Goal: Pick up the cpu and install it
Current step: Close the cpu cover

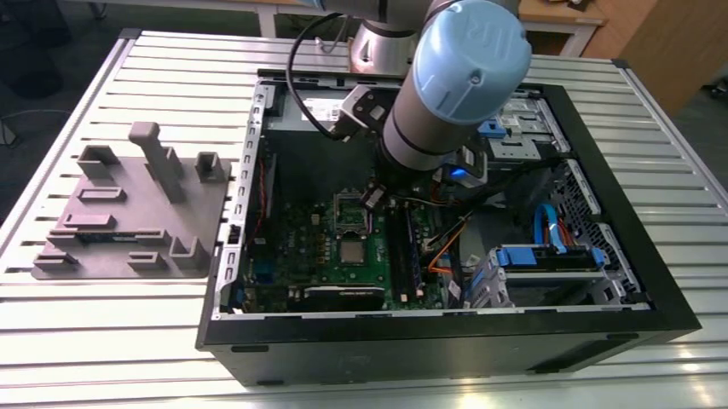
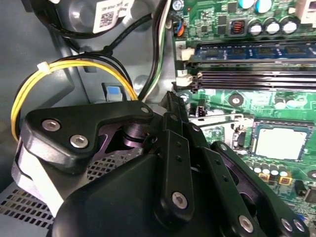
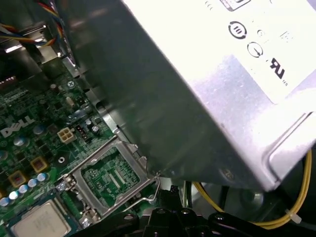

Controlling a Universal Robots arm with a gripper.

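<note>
the slatted table [image 1: 102, 341] carries an open computer case [image 1: 455, 341] lying on its side, with a grey moulded fixture tray [image 1: 125, 213] beside it on the exterior view's left. inside the case lies the green motherboard [image 1: 330, 256], and the big grey power supply box [image 3: 207, 89] looms close in the first wrist view. the arm [image 1: 455, 77] reaches down into the case, its wrist bent over the upper part of the board, with the end effector [image 1: 376, 198] low beside the raised socket frame [image 3: 111, 177].

the cpu [image 2: 280, 143] already sits flat in its socket on the board, seen also in the first wrist view [image 3: 42, 224] and the exterior view [image 1: 354, 251]. so the placing looks done; the frame standing open suggests, as a judgement, that the latching is left.

the end effector is closed, its black links [image 2: 173, 163] together at the tips, and nothing is visibly held.
</note>
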